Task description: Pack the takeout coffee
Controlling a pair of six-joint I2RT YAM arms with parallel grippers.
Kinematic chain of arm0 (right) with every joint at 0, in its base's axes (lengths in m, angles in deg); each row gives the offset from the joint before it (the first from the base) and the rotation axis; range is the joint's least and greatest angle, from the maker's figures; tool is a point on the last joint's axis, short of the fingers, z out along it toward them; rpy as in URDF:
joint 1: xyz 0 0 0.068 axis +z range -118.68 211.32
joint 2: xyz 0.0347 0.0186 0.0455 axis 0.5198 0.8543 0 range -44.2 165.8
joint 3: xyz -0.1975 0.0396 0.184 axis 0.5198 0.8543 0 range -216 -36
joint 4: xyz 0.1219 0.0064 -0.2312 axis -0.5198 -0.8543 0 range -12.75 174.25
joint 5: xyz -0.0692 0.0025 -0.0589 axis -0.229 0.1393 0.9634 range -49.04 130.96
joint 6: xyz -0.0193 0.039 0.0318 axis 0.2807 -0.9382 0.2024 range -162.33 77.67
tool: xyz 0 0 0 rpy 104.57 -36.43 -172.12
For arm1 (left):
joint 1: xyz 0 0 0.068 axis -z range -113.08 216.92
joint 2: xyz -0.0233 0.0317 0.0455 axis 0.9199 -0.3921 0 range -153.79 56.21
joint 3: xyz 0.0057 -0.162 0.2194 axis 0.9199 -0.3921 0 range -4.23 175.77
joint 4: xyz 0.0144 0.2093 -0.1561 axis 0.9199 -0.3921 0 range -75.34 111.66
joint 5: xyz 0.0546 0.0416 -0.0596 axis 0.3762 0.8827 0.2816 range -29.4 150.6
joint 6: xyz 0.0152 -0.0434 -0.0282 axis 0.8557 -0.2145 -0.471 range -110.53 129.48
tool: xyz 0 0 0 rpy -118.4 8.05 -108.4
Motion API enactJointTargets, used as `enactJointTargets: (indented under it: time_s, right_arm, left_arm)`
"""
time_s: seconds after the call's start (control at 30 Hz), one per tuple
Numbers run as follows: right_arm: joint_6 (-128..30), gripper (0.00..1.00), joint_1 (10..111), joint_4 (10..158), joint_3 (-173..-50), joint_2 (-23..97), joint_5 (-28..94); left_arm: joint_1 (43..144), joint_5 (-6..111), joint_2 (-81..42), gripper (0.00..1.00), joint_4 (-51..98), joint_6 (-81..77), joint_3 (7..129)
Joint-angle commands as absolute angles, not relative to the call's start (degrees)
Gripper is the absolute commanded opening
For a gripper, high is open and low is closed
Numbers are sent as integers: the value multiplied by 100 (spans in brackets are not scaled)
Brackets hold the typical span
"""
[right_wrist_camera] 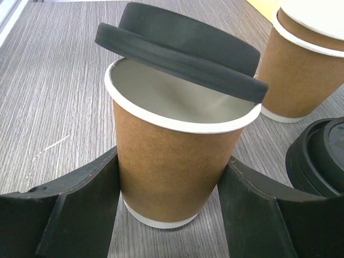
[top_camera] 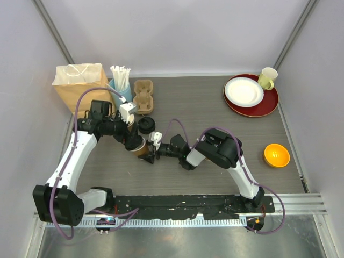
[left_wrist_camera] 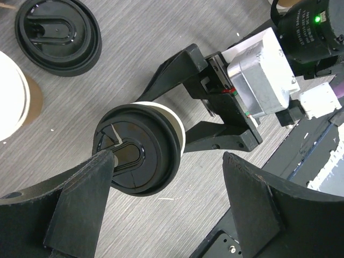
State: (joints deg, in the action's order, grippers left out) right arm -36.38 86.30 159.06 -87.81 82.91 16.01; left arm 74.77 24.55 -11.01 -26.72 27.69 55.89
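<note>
Right claw (right_wrist_camera: 169, 201) level, clamping cup (right_wrist_camera: 172, 156) (lid (right_wrist_camera: 183, 48) askew)

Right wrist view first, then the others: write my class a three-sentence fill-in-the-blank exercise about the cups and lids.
1. The lid on the cup sits ____, not pressed flat.
2. The claw gripping that cup belongs to the ____ arm.
3. The spare lid lies flat on the ____.
Missing words: tilted; right; table.
</note>
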Motion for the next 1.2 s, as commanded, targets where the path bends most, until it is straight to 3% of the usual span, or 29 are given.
enactJointTargets:
  time_s: [0.0,0.37,0.5,0.7,1.17]
  right_arm:
    - [-3328,51,8669,16037,-8618,8272,1627]
    - [-3469,59,8608,16265,-8478,8289,1697]
    - [-3451,73,8607,16169,-8434,8210,1732]
    - [-3425,84,8599,16107,-8399,8166,1759]
    - [-3003,94,8599,15142,-8091,7437,2040]
  left_arm:
    - [7570,2334,-1216,86,-2483,2793,5483]
    - [7913,2343,-1515,84,-2527,2793,5369]
    - [8019,2343,-1524,84,-2544,2802,5343]
    - [8186,2334,-1568,84,-2606,2872,5378]
    - [8292,2466,-1533,88,-2940,2995,6071]
